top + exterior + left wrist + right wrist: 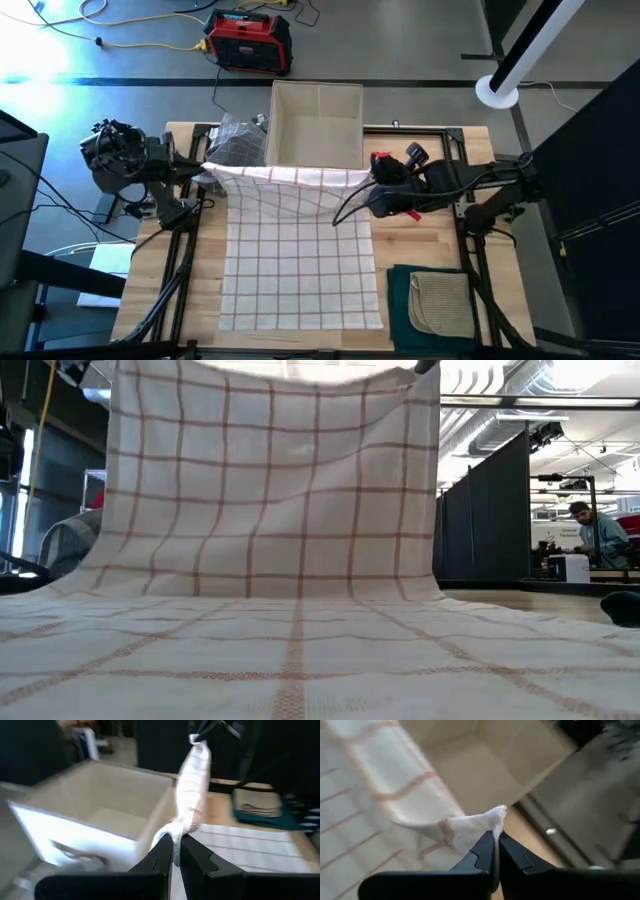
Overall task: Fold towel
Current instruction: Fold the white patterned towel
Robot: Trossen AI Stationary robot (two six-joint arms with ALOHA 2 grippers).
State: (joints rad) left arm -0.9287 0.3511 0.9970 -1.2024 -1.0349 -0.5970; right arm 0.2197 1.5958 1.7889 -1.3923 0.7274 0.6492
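Two corners of the towel [300, 245] are lifted at the desk's far edge, left pincer [176, 851] and right pincer [496, 845] each pinching one. Keep both level, carry toward the near edge.

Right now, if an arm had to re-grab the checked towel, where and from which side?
Take the towel at a far corner, from above and the outer side: its far edge hangs lifted between the left gripper and right gripper, whose fingers pinch the corners, near half flat.
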